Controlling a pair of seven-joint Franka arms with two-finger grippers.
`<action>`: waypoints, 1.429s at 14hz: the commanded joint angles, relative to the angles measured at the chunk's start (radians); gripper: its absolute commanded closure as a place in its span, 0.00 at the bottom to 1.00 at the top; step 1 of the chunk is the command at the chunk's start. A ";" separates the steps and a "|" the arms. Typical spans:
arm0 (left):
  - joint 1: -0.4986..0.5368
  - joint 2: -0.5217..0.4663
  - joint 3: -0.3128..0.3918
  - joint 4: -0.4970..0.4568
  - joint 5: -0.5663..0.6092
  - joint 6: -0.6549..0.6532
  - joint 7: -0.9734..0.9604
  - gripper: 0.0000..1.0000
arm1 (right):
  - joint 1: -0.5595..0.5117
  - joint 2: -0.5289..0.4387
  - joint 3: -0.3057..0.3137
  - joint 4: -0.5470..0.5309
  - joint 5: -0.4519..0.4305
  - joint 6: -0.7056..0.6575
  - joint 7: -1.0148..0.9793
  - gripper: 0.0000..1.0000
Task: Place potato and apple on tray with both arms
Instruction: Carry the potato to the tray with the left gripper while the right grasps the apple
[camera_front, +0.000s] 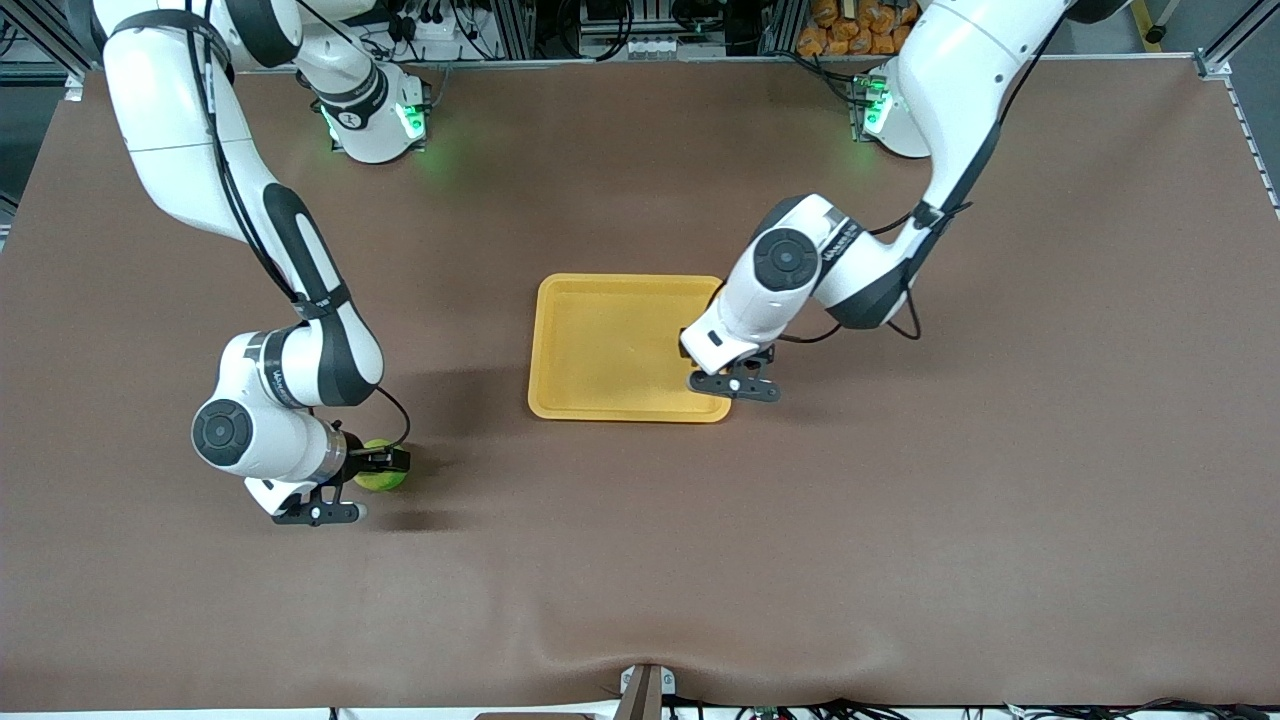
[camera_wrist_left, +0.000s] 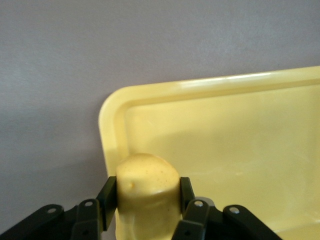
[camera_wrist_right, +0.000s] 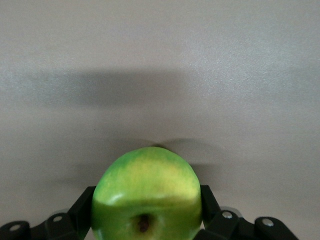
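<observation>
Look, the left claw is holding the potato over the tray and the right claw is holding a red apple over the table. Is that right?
Not quite: the apple is green, not red, as the right wrist view shows. The rest holds: the left claw is holding the potato over the tray, and the right claw is holding the apple over the table.

A shallow rectangular yellow-orange plastic tray (camera_front: 610, 345) is lying on a plain brown cloth-covered table (camera_front: 900, 520). A smooth pale yellow oblong potato (camera_wrist_left: 147, 192), faintly speckled with orange, is showing between the matte black fingers (camera_wrist_left: 106, 196) of the left gripper (camera_wrist_left: 146, 197). A round glossy apple (camera_wrist_right: 146, 197), bright green and fading to yellow-green on top, with a dark brown stem dimple, is sitting between the black fingers (camera_wrist_right: 82, 210) of the right gripper (camera_wrist_right: 146, 207). Both jointed arms are showing white shells with dark grey bands, and their bases are glowing green.
</observation>
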 joint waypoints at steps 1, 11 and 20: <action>-0.025 0.029 0.016 0.040 0.068 -0.022 -0.047 0.98 | -0.005 0.002 0.001 0.028 0.012 -0.025 0.006 0.83; -0.143 0.079 0.099 0.044 0.088 -0.022 -0.075 0.96 | -0.006 -0.009 0.000 0.114 0.008 -0.186 0.028 1.00; -0.142 0.079 0.097 0.087 0.106 -0.022 -0.145 0.00 | 0.000 -0.042 0.003 0.227 0.015 -0.442 0.099 1.00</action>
